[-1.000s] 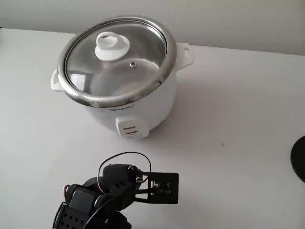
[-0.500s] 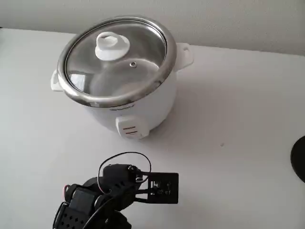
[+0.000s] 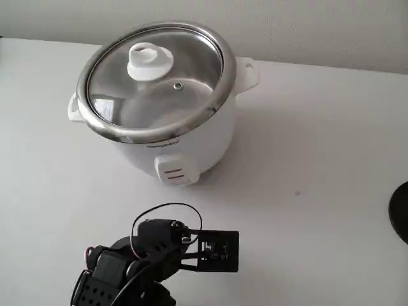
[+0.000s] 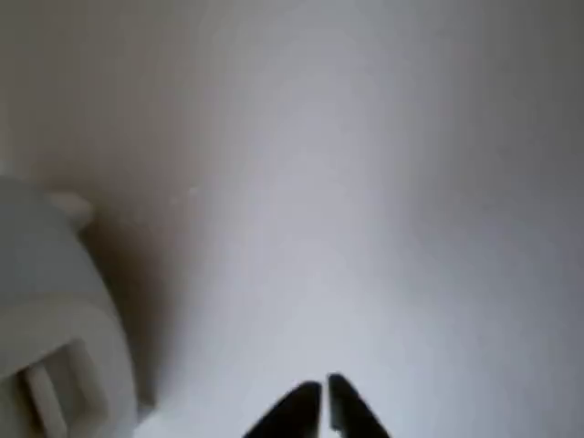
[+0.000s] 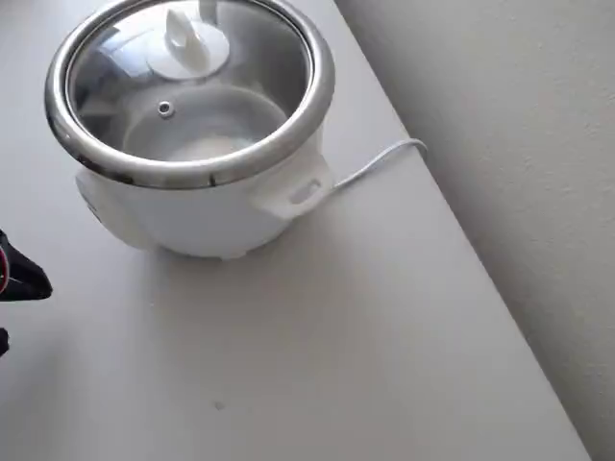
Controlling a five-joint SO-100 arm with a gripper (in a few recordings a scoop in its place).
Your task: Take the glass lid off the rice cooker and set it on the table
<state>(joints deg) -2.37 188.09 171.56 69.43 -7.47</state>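
Note:
The glass lid [image 3: 188, 60] sits closed on the rice cooker [image 3: 207, 137], its white knob [image 3: 150, 62] at the centre. The overhead view has the lid [image 5: 240, 77] on the cooker [image 5: 207, 211] too. My black arm [image 3: 150, 255] hovers low over the table [image 3: 319, 159], in front of the cooker's switch and apart from it. In the wrist view my gripper [image 4: 321, 403] shows two black fingertips pressed almost together with nothing between them. The cooker's body [image 4: 46, 301] stands off to their left.
A white power cord [image 5: 375, 163] runs from the cooker's back off the table edge by the wall. A dark round object [image 3: 401, 210] sits at the right edge of the fixed view. A black part of my arm [image 5: 19, 279] shows at the overhead view's left edge.

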